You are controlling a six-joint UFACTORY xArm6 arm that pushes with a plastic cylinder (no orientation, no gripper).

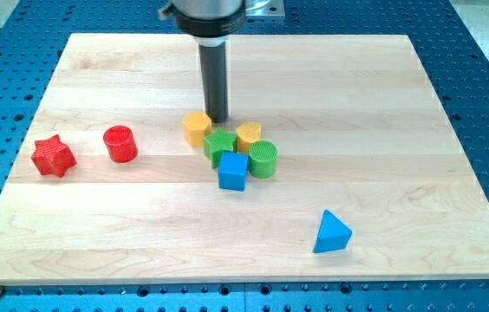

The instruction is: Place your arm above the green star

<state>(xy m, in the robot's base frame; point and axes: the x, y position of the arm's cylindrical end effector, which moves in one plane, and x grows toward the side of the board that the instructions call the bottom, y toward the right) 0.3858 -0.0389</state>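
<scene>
Here my tip (217,119) rests on the wooden board (383,104) at the far edge of a tight cluster of blocks near the middle, just right of the yellow hexagon block (197,127) and just beyond the green star (219,146). The green star, the thing the task names, sits in that cluster with the yellow hexagon block at its far left, a yellow heart block at its far right, a green cylinder (263,159) to its right and a blue cube (233,171) touching it on the near side. There are no jaws on this arm, only the straight rod, so nothing is held and nothing can be; the tip looks to stand apart from the star by a thin gap, though I cannot tell that for certain. Judging from this, the approach step is about finished, since the tip already stands right on the far side of the star. What remains calls for, at most, a very small correction, made gently, because the neighbours are packed so close that any shove would scatter them. Well off to the left lie a red star (53,156) and a red cylinder (120,143), and a blue triangle (332,233) sits alone at the near right, none of them in the way.
</scene>
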